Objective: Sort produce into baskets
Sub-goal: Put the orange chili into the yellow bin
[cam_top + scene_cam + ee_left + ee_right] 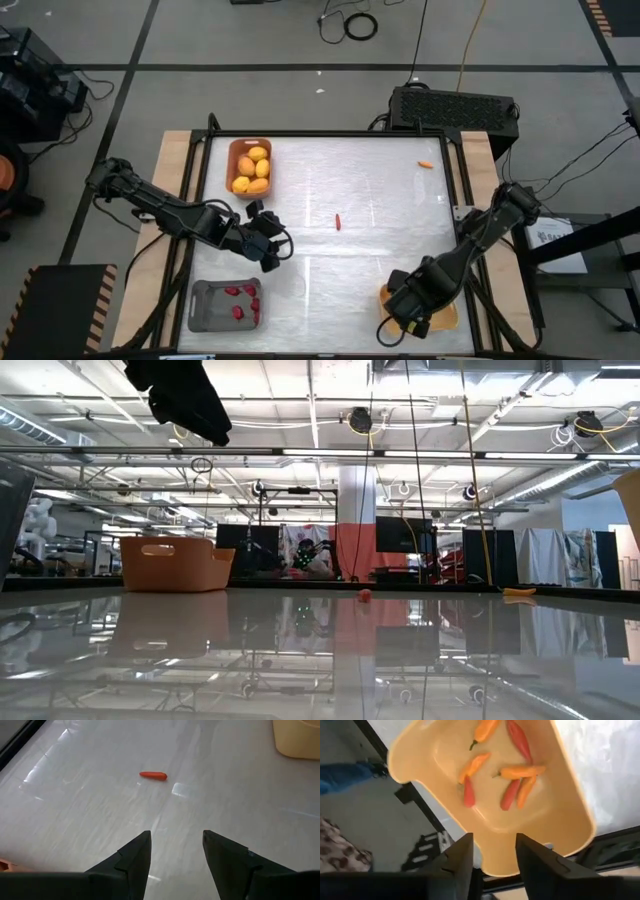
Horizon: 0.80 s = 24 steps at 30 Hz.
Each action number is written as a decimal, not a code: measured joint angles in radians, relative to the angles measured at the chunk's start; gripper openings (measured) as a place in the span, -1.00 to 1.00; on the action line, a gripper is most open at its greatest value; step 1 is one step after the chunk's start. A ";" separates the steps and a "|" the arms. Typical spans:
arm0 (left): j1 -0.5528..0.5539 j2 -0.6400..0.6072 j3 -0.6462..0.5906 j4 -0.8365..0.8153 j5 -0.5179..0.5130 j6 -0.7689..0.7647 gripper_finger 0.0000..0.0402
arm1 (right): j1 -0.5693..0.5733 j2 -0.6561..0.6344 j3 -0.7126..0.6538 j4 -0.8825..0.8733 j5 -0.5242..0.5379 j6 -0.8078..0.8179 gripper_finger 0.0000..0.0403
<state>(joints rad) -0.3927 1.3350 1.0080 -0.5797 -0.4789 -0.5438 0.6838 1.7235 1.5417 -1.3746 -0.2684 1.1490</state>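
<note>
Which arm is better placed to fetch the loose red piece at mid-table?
Left. The left gripper is open, empty, with the red piece ahead. The right gripper hangs over the yellow basket.

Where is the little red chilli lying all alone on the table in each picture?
High view: the small red chilli piece lies mid-table, between the arms.
Low view: a tiny red dot far off on the table, right of the orange-brown plastic basket.
Left wrist view: ahead of the left claw, whose fingers stand apart.
Right wrist view: not in it.
Shared landmark: the orange-brown basket.
</note>
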 joint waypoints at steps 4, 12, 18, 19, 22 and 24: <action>0.000 0.000 0.000 0.000 0.000 -0.001 -0.07 | -0.027 -0.026 0.000 -0.035 0.006 -0.130 -0.25; 0.000 0.000 0.000 0.033 0.009 -0.027 -0.07 | -0.192 -0.164 0.000 -0.087 0.191 -0.311 -0.26; 0.000 0.000 0.000 0.038 0.010 -0.054 -0.07 | -0.430 -0.302 0.002 -0.160 0.311 -0.481 -0.26; 0.000 0.000 0.000 0.041 0.010 -0.055 -0.07 | -0.477 -0.323 0.002 -0.170 0.333 -0.512 -0.26; 0.000 0.000 0.000 0.044 0.009 -0.077 -0.07 | -0.638 -0.381 0.002 -0.174 0.377 -0.627 -0.26; 0.000 0.000 0.000 0.044 -0.006 -0.102 -0.07 | -0.751 -0.405 0.001 -0.158 0.385 -0.722 -0.26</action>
<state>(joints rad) -0.3929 1.3350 1.0080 -0.5356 -0.4851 -0.6460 -0.0676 1.3181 1.5430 -1.5324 0.1164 0.4267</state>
